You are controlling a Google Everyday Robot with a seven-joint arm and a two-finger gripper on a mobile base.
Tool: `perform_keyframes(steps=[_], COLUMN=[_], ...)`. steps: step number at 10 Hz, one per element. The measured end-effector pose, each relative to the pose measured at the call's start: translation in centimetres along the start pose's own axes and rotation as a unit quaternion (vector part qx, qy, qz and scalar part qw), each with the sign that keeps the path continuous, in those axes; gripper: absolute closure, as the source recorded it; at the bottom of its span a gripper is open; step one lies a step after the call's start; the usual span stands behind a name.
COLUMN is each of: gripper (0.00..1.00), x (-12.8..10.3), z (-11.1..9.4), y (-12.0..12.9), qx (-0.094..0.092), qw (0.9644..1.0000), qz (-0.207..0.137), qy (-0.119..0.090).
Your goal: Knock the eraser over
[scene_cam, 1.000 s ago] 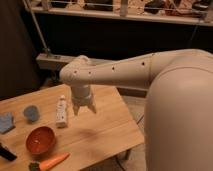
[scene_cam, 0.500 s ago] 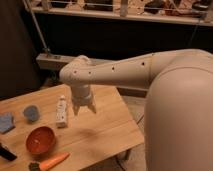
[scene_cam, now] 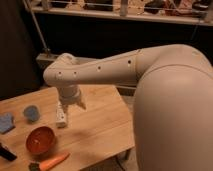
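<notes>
The eraser [scene_cam: 61,114] is a white oblong block that stands leaning on the wooden table [scene_cam: 102,127], left of centre. My gripper [scene_cam: 74,105] hangs from the white arm and points down just to the right of the eraser, close to its upper end. Its fingers are apart with nothing between them. Whether the left finger [scene_cam: 67,105] touches the eraser I cannot tell.
A blue cup [scene_cam: 31,113] and a blue cloth-like thing [scene_cam: 6,122] lie left of the eraser. A red-orange bowl [scene_cam: 41,140], a carrot [scene_cam: 54,161] and a black object [scene_cam: 6,152] sit near the front left. The table's edge runs on the right and front.
</notes>
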Motion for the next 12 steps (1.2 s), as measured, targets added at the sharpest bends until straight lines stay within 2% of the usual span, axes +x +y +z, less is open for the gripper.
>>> perform_keyframes(steps=[3,7,9,12], gripper=[0.35,0.35,0.35,0.35], x=[-0.2,0.6,1.3,2.6], z=[0.1,2.5,3.9,5.0], y=[4.2,8.9,11.7,15.4], qx=[0.006,0.021,0.022,0.02], qw=[0.9991,0.9963,0.994,0.9898], qz=[-0.042,-0.084,-0.107,-0.141], qy=[-0.008,-0.002,0.006,0.015])
